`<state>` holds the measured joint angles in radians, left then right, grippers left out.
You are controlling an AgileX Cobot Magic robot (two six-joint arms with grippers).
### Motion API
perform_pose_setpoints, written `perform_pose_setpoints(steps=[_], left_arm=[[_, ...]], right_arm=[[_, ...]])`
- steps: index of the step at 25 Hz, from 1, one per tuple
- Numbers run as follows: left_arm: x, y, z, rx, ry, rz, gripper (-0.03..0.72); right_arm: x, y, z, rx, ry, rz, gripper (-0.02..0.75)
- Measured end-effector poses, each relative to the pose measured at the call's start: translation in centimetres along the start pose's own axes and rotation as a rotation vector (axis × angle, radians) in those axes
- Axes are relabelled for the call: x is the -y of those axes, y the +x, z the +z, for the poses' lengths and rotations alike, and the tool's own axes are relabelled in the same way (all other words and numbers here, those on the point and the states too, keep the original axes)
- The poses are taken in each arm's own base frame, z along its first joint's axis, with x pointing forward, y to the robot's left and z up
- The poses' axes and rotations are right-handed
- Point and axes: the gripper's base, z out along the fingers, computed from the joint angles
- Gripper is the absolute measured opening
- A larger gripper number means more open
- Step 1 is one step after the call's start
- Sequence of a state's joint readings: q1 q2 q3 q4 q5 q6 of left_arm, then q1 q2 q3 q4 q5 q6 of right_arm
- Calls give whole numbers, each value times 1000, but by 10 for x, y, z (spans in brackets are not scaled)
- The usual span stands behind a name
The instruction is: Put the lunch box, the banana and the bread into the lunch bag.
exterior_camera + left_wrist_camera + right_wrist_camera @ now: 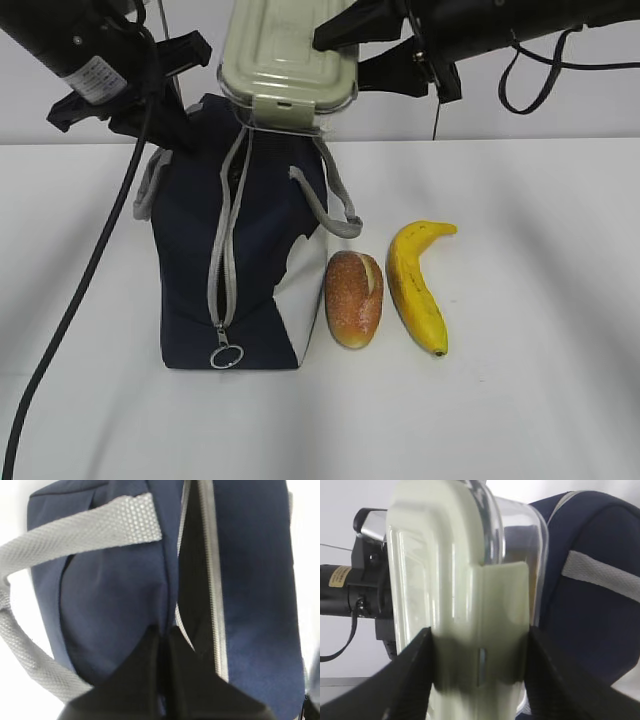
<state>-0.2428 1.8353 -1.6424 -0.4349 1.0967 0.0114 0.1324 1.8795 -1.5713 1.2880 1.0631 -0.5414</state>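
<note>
Lunch box (288, 62): held on end above the lunch bag (240, 260), lower edge at the bag's mouth, not yet inside. Clamped across lid and clear base by the right gripper (479, 675), 1 finger on each side, grip looks square.

Left gripper (162, 645): closed tight on a pinch of navy fabric beside the zipper (212, 580), apparently holding the mouth open. Gap along the zipper seen as a dark, fairly narrow slit in the left wrist view.

Bread (354, 298) and banana (418, 285): on the table (540, 380) just right of the bag, side by side, near but apart, untouched. 2 of 3 items outstanding.

Risks judged from here:
- Opening looks narrower than the box; corner likely to catch on the zipper edge or the grey handle (335, 200), stalling the descent.
- Downward push against a snag could tip or collapse the soft bag toward the bread.
- Fabric pinch could slip, closing the mouth.
- Smooth lid could slide between the fingers under side load.
</note>
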Motion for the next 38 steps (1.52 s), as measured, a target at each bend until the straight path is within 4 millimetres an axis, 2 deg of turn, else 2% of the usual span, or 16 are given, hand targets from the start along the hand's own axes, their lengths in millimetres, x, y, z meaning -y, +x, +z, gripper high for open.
perform_pose_setpoints(steps=[5,10,18,23,31,38], left_arm=[[0,0,0,1,0,0,1],[0,0,0,1,0,0,1],[0,0,0,2,2,-1,1],[1,0,0,5,9,-5,1],[1,0,0,5,9,-5,0],[1,-1,0,10,12,-6,0]], right_arm=[[3,6,16,-30,51,-8,389],[20,12,33,-75,77,28,389],[37,18,34,-136,226,42,389],[36,21,38,-149,244,42,389],[28,33,59,-183,296,1,389],[34,36,59,-200,394,13,389]])
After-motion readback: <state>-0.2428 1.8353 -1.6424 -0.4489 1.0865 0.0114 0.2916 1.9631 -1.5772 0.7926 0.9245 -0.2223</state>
